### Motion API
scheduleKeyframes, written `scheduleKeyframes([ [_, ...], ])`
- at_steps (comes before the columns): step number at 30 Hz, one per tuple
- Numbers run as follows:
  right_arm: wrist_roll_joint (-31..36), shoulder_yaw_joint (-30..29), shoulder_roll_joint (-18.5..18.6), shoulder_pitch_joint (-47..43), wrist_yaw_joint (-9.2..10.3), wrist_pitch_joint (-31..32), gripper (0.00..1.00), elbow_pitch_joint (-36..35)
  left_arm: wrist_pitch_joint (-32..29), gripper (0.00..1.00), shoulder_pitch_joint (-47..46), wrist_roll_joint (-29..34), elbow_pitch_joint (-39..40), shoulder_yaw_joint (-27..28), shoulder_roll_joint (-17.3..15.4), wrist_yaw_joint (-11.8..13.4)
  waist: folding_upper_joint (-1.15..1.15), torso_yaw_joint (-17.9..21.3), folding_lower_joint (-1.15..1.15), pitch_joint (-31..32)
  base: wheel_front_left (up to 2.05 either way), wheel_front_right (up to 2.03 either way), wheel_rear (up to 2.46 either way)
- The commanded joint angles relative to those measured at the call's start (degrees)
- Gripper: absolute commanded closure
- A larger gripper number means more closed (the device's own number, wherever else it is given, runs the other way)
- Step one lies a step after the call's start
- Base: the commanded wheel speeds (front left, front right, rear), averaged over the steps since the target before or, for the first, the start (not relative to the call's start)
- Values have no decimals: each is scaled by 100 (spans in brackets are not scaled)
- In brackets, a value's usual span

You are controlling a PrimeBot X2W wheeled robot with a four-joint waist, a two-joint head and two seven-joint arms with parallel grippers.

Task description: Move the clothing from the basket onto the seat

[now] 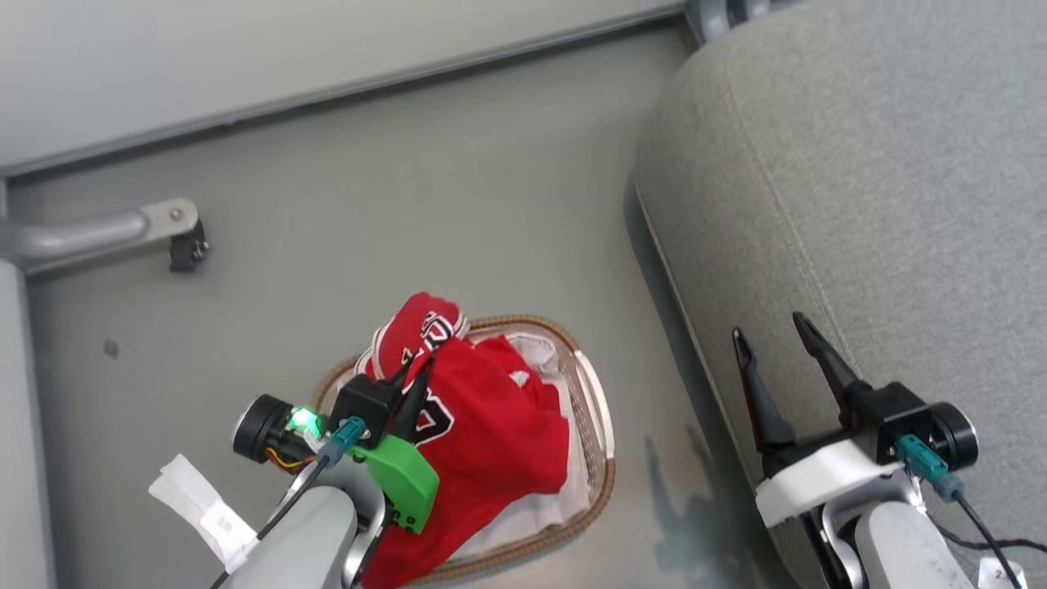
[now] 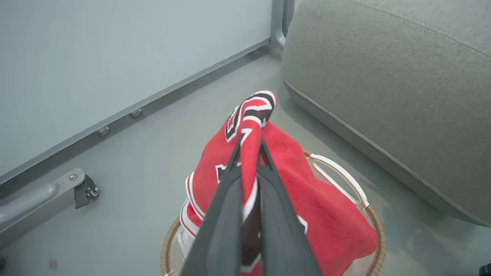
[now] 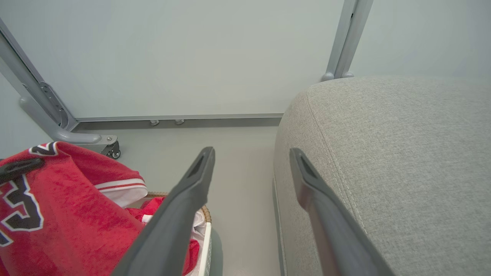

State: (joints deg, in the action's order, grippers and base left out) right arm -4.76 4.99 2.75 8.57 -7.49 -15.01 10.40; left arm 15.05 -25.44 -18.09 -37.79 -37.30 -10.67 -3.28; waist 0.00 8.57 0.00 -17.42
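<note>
Reads as a lab mock-up of a home corner: bare smooth grey floor (image 1: 425, 204), pale partition panels (image 3: 191, 57) in a grey metal frame (image 3: 347, 38) on a castor (image 1: 186, 247), one grey upholstered seat (image 1: 883, 164), one laundry basket (image 1: 595, 409) standing on the floor.

basket (image 1: 611, 470) left of seat (image 1: 859, 204)

jersey (image 3: 69, 214): black numeral (image 3: 28, 220) with white outline, reads like a 3 (cut off at the frame edge). lettering on its bunched top is too crumpled to read. white tag (image 1: 1002, 575), head view's lower right corner: starts with a 2, rest cropped.
</note>
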Motion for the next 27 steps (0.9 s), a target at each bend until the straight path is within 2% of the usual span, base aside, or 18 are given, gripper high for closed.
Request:
scheduleKeyframes([
  [1,47,-4,25,-154,0,-26,0,28,18,100,85,50,132,25,-75,-23,0,-163,0,722,0,0,0],
  [12,197,86,24,-604,0,-26,0,118,12,100,-338,407,1257,183,-439,-153,0,-124,0,1611,0,0,0],
  [27,282,586,24,-225,0,-26,0,128,5,100,-1601,569,1498,7,-669,-361,0,-109,0,1738,0,0,0],
])
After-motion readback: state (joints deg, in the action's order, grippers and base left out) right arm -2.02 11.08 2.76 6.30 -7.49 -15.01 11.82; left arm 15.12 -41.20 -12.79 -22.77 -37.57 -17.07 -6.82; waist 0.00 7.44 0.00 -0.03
